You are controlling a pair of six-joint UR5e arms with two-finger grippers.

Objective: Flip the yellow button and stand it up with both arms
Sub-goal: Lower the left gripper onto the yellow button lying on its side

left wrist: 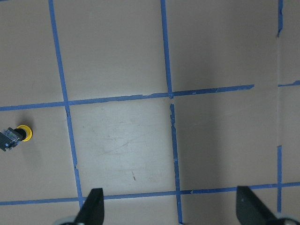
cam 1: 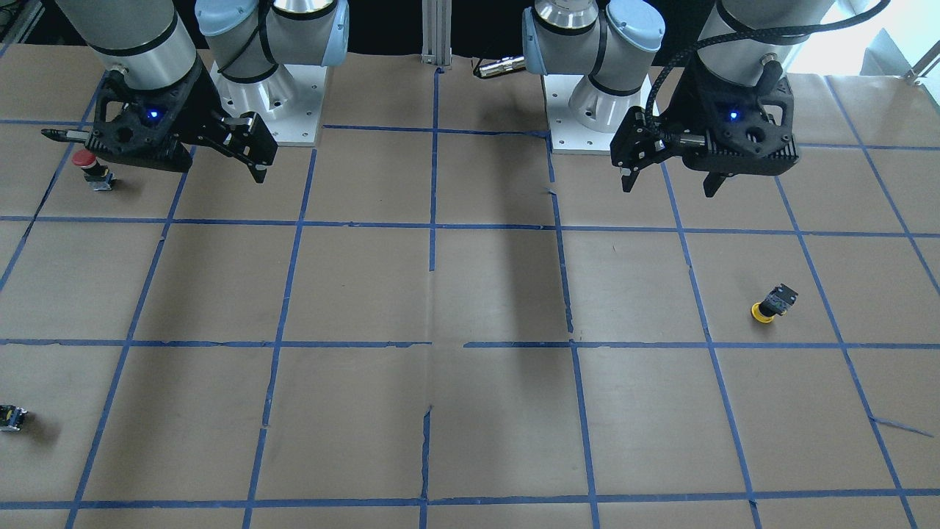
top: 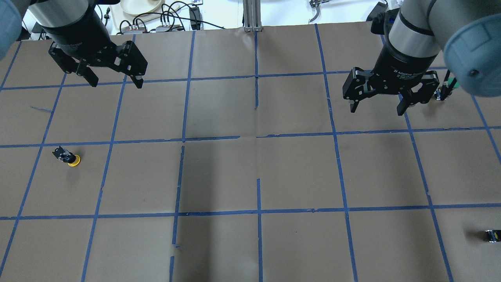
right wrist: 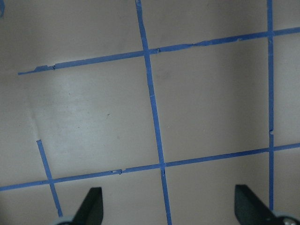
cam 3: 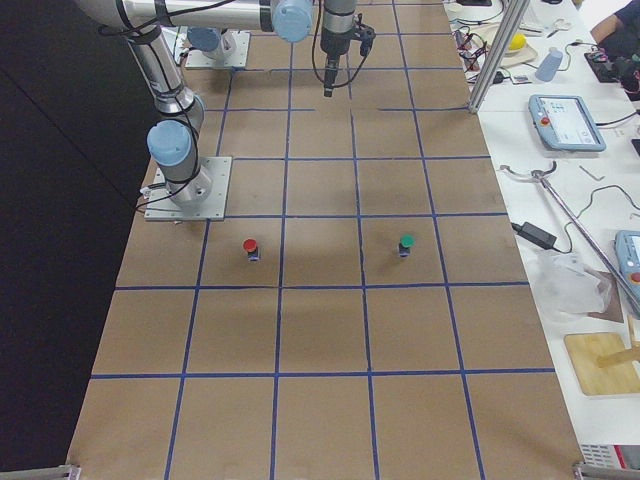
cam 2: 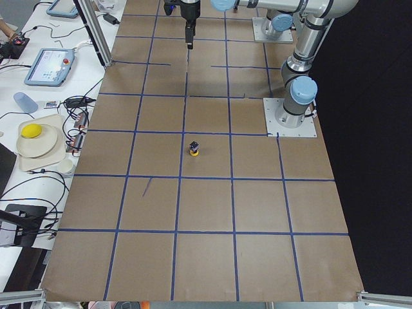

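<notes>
Overhead exterior view: a small yellow-capped push-button switch [top: 67, 156] is seen tipped, cap low, on the robot's left of a brown paper-covered table [top: 250, 176] gridded with blue tape [top: 256, 90]. The black two-finger left gripper [top: 116, 84] and right gripper [top: 375, 111] are held above, jaws spread. An off-centre pinch could send the round cap rolling. A cluttered white bench [cam 2: 38, 84] is set alongside.

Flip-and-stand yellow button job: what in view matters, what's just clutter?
In the job:
yellow button, lying tipped over
left gripper, open
right gripper, open

Lying about:
red button
green button
</notes>
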